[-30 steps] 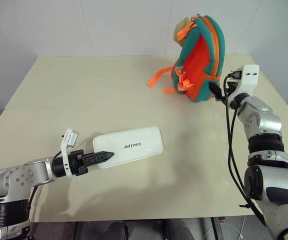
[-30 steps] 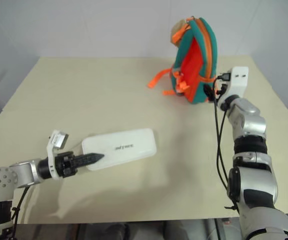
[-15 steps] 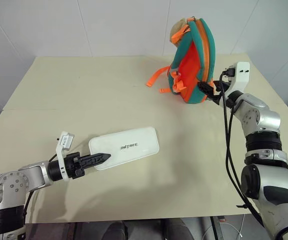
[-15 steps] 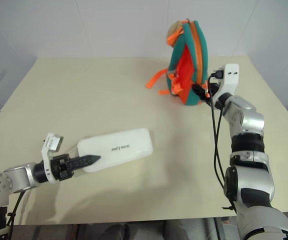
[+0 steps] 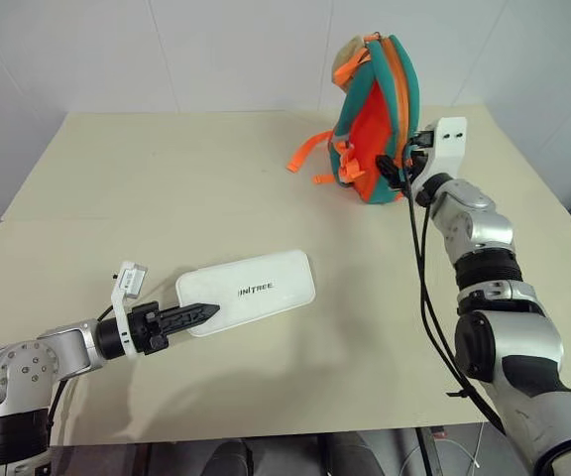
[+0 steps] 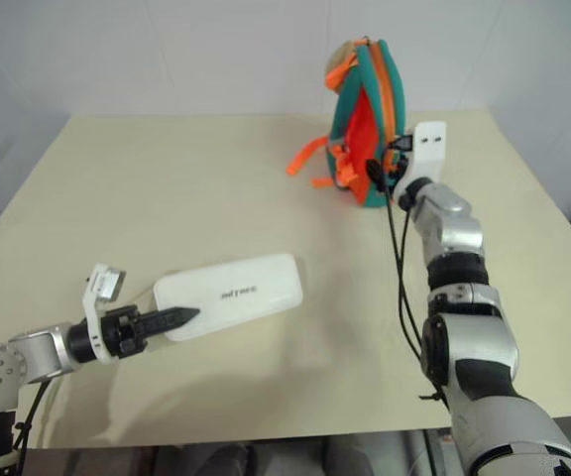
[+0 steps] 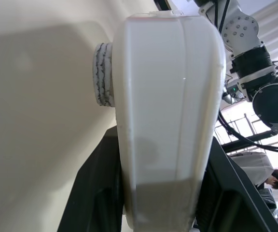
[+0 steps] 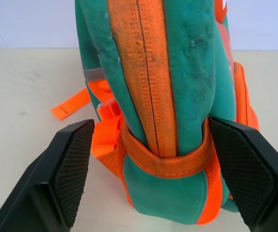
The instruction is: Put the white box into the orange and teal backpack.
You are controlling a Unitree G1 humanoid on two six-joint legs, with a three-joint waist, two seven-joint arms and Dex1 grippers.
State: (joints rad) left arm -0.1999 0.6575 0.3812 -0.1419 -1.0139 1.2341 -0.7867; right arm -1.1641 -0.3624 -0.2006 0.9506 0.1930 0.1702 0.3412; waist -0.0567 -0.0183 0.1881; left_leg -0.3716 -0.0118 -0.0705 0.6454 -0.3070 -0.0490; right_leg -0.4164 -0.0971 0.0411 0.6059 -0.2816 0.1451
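The white box, flat with dark lettering on top, lies level over the front left of the table. My left gripper is shut on its near end, and in the left wrist view the white box sits between the black fingers. Whether the box rests on the table I cannot tell. The orange and teal backpack stands upright at the far right. My right gripper is open at its lower right side. In the right wrist view the backpack stands between the fingers.
The cream table ends at a white wall behind. An orange strap trails from the backpack toward the left onto the table. A tan plush sits at the backpack's top. A person shows far off in the left wrist view.
My right gripper has moved left, up to the backpack, and now straddles its lower side. The left gripper and the white box have stayed put. The head view has shifted slightly.
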